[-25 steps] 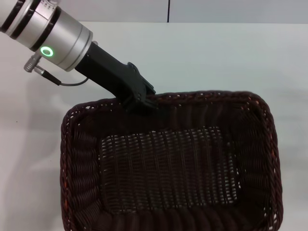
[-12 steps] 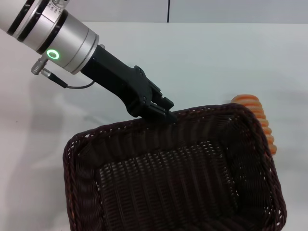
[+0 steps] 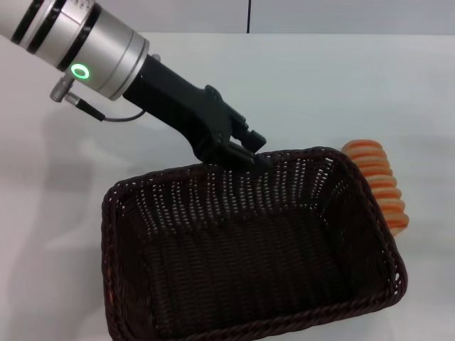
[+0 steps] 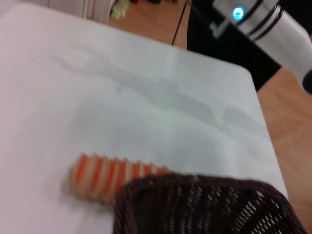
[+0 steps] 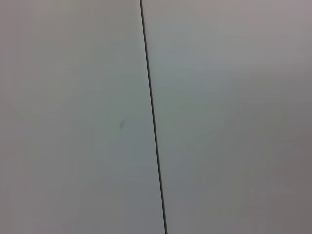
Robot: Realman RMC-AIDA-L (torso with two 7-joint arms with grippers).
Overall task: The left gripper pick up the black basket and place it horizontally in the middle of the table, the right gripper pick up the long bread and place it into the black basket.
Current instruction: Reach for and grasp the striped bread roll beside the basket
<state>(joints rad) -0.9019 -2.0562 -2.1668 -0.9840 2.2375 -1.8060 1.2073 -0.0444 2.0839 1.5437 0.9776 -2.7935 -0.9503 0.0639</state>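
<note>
The black basket [image 3: 242, 249] is a large dark woven tray in the lower middle of the head view, tilted and turned at an angle. My left gripper [image 3: 245, 155] is part open at the basket's far rim. The long bread [image 3: 380, 188], tan with orange stripes, lies on the white table [image 3: 320, 85] just right of the basket, partly hidden behind its right rim. In the left wrist view the bread [image 4: 109, 174] lies beside the basket's rim [image 4: 204, 204]. My right arm [image 4: 263, 19] shows only far off, beyond the table's edge; its gripper is out of view.
The table's far edge meets a grey wall with a dark vertical seam [image 3: 249, 15]. The right wrist view shows only a plain grey surface with a thin dark line [image 5: 153, 117]. Wooden floor [image 4: 292, 112] lies past the table's edge.
The left gripper has moved right and farther out with the basket, turning and tilting it. The bread, hidden behind the basket at first, now shows at the right.
</note>
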